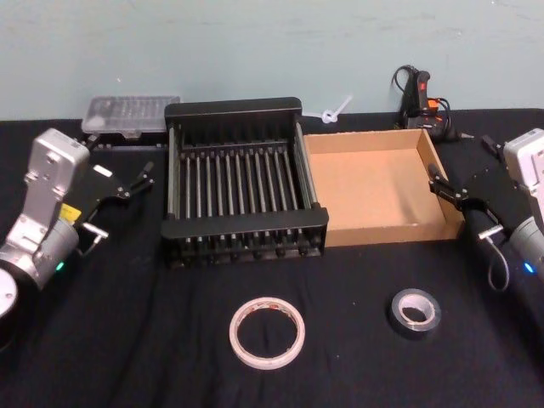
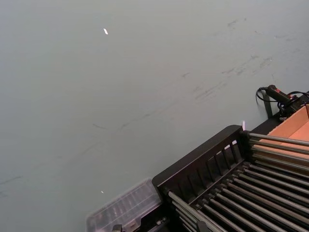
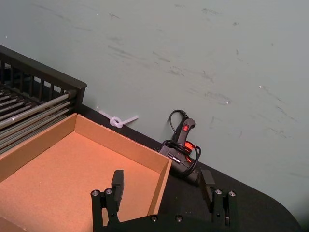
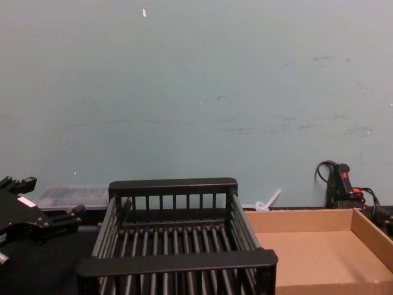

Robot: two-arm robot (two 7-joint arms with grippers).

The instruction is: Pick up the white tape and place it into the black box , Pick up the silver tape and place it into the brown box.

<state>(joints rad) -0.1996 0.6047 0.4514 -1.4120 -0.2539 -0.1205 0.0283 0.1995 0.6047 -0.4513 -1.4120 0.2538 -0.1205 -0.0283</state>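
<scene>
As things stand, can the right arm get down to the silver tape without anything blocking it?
Probably yes. The silver tape lies flat on bare black cloth, apart from the white tape and in front of the brown box. The right gripper, open, is raised beside that box's right wall, with nothing between.

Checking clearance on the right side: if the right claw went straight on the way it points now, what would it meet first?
Probably the right wall of the brown box: the right claw hangs open, straddling it. Height is unclear, so it might pass above.
</scene>
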